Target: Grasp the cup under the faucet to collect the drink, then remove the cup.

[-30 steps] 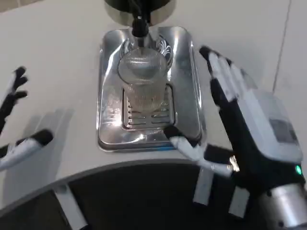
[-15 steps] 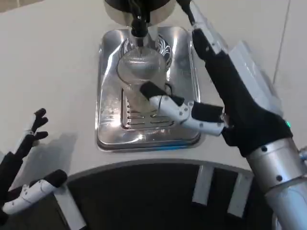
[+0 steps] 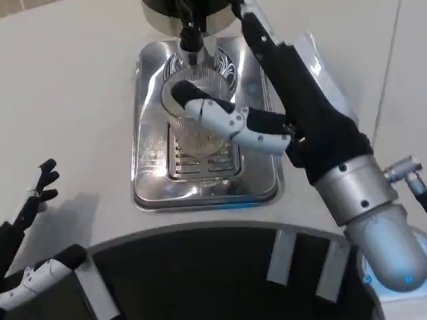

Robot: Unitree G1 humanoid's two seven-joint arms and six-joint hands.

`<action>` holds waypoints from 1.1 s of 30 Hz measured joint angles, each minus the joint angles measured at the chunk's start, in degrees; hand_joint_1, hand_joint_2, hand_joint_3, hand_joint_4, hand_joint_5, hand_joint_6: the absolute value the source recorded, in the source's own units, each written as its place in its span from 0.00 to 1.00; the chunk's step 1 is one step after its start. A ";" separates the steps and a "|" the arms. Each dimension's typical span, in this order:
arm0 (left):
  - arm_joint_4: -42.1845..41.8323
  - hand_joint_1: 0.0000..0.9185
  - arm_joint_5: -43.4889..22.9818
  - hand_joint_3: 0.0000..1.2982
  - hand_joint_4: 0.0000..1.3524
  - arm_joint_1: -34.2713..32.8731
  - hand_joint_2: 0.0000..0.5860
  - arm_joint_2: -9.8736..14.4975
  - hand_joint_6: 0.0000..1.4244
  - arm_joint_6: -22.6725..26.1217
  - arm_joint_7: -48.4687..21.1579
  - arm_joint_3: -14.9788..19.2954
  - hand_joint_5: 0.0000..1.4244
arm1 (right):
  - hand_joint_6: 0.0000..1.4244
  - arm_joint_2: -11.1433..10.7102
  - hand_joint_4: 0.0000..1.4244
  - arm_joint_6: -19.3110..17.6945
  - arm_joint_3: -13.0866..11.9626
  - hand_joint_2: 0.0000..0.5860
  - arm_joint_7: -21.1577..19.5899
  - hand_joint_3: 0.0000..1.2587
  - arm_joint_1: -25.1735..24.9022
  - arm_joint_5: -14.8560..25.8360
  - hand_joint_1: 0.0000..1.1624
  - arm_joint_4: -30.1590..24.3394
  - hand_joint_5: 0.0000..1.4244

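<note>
**Head view: right hand brought high above the cup under the faucet**

Head view frames show 1 clear change over the last second: the right hand (image 3: 267, 100) has been carried from the table's near right edge up and across to the drip tray (image 3: 150, 180), and its thumb (image 3: 213, 117) is now high above the ribbed clear cup (image 3: 200, 127). Half a second ago that thumb was lower, in front of the cup; now it is held above the cup, not touching it, while the other fingers are extended past the cup's far right side towards the dispenser base (image 3: 190, 13). The cup is thus not bracketed by the hand, which is fully open above it.

The cup itself has not been shifted: it is still stood upright on the slotted grate of the steel tray, directly beneath the black faucet (image 3: 190, 40). Whether any drink has been collected cannot be told from the glass.

The left hand (image 3: 30, 240) has been drawn back towards the near left corner, fingers spread, nothing held.

It is judged that the grasp has not yet been started; a further reach towards the dispenser is likely next, with removal not yet begun.
</note>
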 measured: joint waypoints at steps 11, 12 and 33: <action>1.13 0.00 0.48 0.00 0.00 -0.59 0.06 -0.79 0.14 -1.23 0.11 0.43 0.12 | 0.00 -1.95 0.00 -1.79 2.84 0.54 -0.12 0.00 -4.27 1.90 0.56 1.51 0.00; 1.17 0.00 0.61 0.00 0.00 -0.65 0.06 -0.79 0.14 -1.23 0.11 0.43 0.12 | 0.00 -1.80 0.00 -1.79 3.00 0.54 -0.15 0.00 -4.51 1.99 0.56 1.74 0.00; 3.77 0.00 0.69 0.00 0.00 -1.93 0.07 -0.78 0.09 -1.87 0.08 1.92 0.06 | 0.00 -0.74 0.00 -2.91 5.31 0.56 0.08 0.00 -10.27 6.87 0.54 11.57 0.00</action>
